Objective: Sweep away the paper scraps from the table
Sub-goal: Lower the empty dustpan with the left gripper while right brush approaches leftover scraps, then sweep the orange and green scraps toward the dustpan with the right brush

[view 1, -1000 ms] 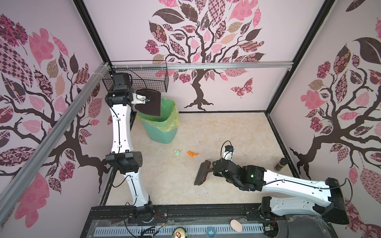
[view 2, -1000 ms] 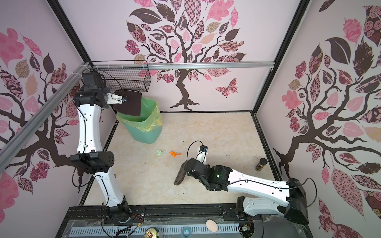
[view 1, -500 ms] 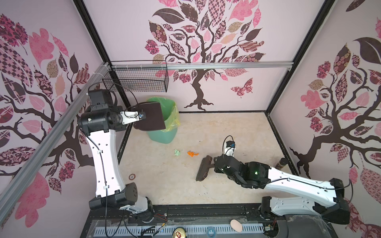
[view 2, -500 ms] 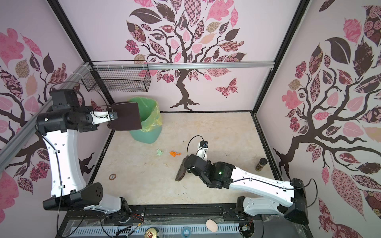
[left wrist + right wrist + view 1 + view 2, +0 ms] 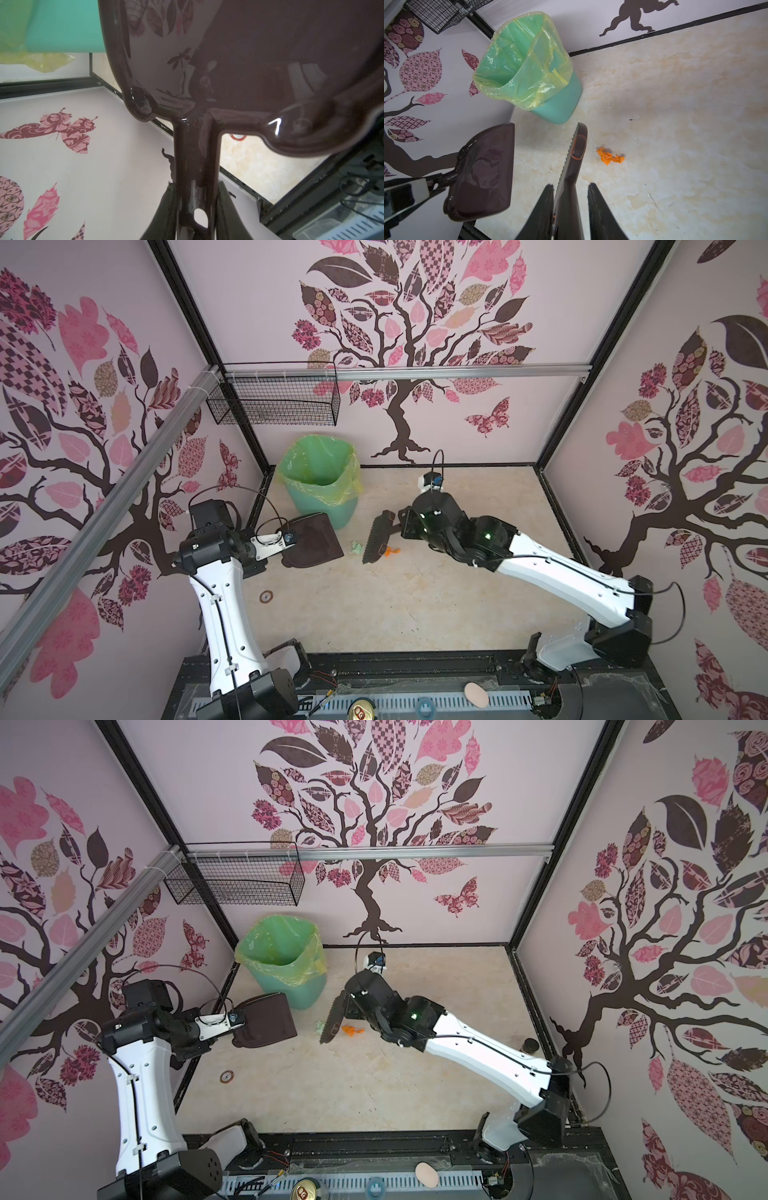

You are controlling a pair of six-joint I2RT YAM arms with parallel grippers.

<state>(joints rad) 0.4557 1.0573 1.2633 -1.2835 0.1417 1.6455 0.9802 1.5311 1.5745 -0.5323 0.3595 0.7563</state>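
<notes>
Left wrist view: the left hand is clamping the handle of the dark brown dustpan, its fingers pressing on either side of that handle. In both top views the dustpan is hanging near the left edge of the bench, just beside the teal bin with its green liner, its flat lip pointing toward the middle. Whether the lip is touching the bench cannot be told. In the right wrist view the right hand is gripping the dark brush by its handle, the fingers standing narrow and the bristles facing the dustpan side. The brush is standing between two scraps. The pale green paper scrap is lying on the bench between brush and dustpan, close to the bristles. The orange paper scrap is lying on the bench just behind the brush, on the right arm's side. The brush is hiding the green one from the right wrist view. A small round disc is lying on the bench near the left arm, well apart from the scraps.
</notes>
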